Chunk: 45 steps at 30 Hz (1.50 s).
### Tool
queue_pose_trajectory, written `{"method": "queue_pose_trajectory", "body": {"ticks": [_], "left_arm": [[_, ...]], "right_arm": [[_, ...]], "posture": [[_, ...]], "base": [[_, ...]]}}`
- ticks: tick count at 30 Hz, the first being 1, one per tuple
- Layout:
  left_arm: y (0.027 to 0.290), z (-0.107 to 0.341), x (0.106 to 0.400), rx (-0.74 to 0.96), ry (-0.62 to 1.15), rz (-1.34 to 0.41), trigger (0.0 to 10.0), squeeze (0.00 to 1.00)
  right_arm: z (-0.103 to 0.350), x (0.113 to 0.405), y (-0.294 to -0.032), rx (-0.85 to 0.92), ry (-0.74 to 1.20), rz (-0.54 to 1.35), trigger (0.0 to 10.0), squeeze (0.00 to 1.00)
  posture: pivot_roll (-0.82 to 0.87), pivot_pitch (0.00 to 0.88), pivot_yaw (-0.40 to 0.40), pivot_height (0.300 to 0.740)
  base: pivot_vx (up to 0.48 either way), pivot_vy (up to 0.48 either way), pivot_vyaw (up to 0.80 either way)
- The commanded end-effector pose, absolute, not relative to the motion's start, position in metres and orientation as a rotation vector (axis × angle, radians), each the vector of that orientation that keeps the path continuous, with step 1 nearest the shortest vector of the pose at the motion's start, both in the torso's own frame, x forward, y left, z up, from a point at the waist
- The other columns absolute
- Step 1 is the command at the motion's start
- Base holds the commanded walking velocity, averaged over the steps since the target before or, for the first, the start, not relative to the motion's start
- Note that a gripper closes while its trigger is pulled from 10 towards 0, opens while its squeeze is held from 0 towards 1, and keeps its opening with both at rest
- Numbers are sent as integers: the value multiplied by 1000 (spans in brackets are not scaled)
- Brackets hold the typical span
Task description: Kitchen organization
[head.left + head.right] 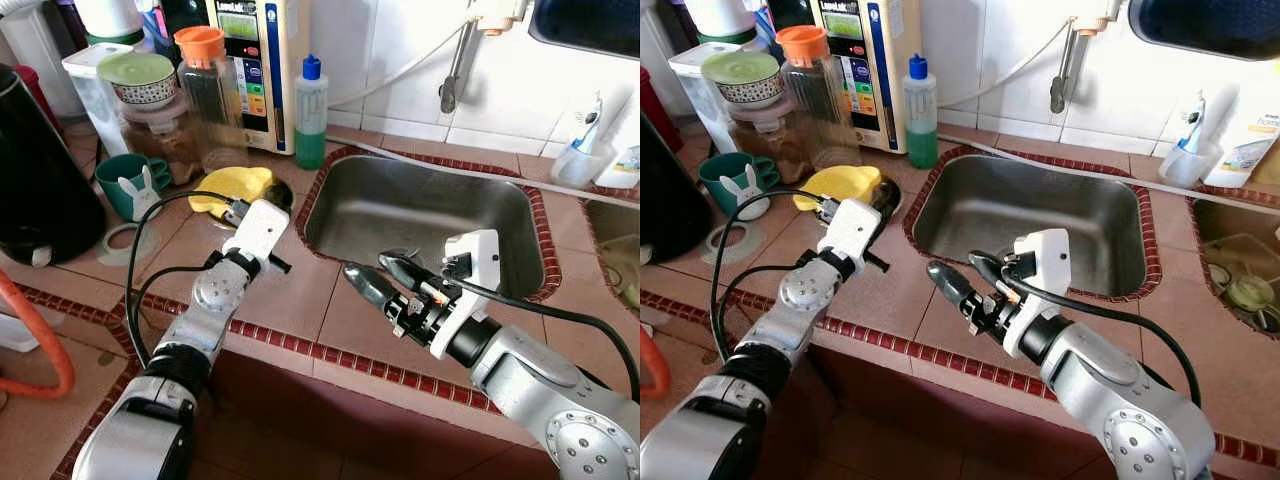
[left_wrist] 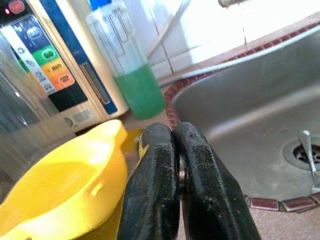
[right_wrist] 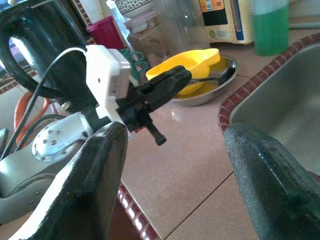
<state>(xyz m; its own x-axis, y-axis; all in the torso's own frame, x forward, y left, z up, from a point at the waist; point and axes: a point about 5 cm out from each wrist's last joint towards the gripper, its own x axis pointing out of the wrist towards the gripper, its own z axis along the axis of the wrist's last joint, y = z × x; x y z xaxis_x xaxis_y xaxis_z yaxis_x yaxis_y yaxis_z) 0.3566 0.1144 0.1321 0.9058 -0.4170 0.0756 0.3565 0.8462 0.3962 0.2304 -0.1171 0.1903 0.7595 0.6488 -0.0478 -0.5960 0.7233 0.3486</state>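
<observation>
A yellow plastic bowl (image 1: 235, 185) sits in a shallow metal dish (image 3: 210, 90) on the tiled counter, left of the steel sink (image 1: 420, 215). My left gripper (image 3: 175, 80) reaches to the dish's near rim, right beside the bowl. Its two black fingers (image 2: 155, 170) are pressed together; whether anything is pinched between them I cannot tell. My right gripper (image 1: 385, 278) hovers over the counter strip in front of the sink, open and empty, pointing left toward the left gripper.
Behind the bowl stand a green soap bottle (image 1: 311, 110), a water unit (image 1: 250, 60), an orange-lidded jar (image 1: 205, 90) and a teal mug (image 1: 125, 180). A black kettle (image 1: 35, 180) is at far left. A spoon (image 2: 307, 155) lies by the sink drain.
</observation>
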Motion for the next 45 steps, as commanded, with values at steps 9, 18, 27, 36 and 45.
{"method": "queue_pose_trajectory", "body": {"ticks": [9, 18, 27, 36, 45], "left_arm": [[122, 144, 349, 444, -221, -330, 0, 0], [113, 161, 338, 445, -314, -319, 0, 0], [86, 177, 324, 380, -392, -411, 0, 0], [55, 206, 319, -402, -272, -590, 0, 0], [42, 207, 314, -855, -82, -736, 0, 0]], "right_arm": [[194, 236, -121, 330, 146, 685, 10000, 0], [195, 240, -124, 328, 139, 675, 10000, 0], [196, 244, -126, 322, 126, 658, 10000, 0], [200, 266, -145, 385, 53, 434, 10000, 0], [208, 279, -149, 589, -5, 358, 10000, 0]], "posture": [[-10, 2, 37, 740], [-9, 0, 36, 740], [-6, 0, 32, 740], [-7, 0, 29, 740], [-9, 4, 28, 740]], "base": [[0, 0, 0], [0, 0, 0], [0, 0, 0], [0, 0, 0], [0, 0, 0]]}}
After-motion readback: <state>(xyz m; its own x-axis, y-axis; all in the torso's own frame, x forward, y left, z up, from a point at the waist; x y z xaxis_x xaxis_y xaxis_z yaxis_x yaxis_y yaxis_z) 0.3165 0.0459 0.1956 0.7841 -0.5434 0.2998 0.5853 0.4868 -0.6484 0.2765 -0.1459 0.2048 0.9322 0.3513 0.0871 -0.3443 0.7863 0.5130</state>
